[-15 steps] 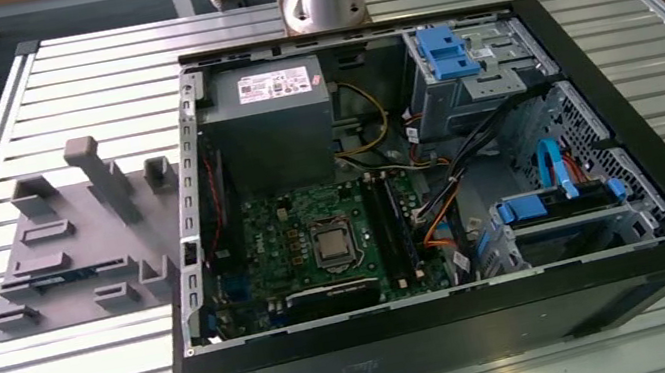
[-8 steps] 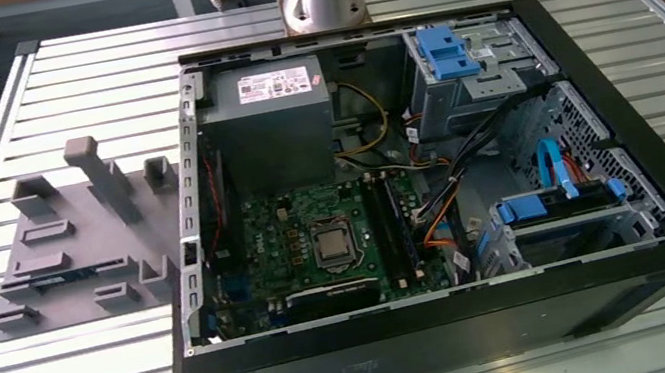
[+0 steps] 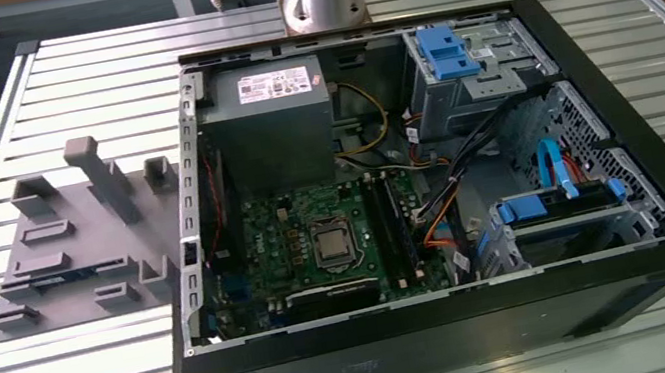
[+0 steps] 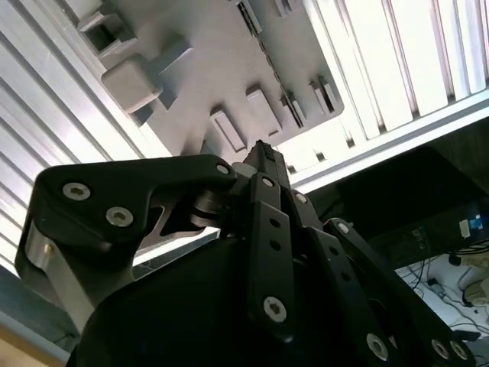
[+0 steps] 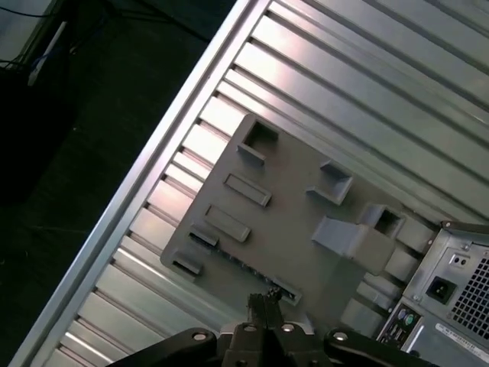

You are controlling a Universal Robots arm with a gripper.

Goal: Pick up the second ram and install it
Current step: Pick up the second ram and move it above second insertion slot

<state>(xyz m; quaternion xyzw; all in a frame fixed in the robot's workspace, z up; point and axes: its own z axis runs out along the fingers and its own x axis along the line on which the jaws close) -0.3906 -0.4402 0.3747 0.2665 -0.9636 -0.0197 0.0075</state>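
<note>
In the first wrist view the gripper (image 5: 264, 302) hangs above the near edge of the grey tray (image 5: 290, 229), its jaws pressed together with nothing between them. Just beyond the fingertips the second ram (image 5: 254, 271) stands on edge in a slot along that edge of the tray, seen only as a thin dark strip. I judge it light and stiff but fragile. A squeeze on its two flat faces at mid-length, near the top edge, should hold it level, away from the contact row that sits down in the slot. The tray lies on the slatted metal table (image 5: 367, 92), and past it stands the open computer case (image 3: 465, 327) with the motherboard (image 3: 301, 242) inside. By count: one gripper, one tray, one case, one motherboard, and one ram stick that I can make out in the tray.
</note>
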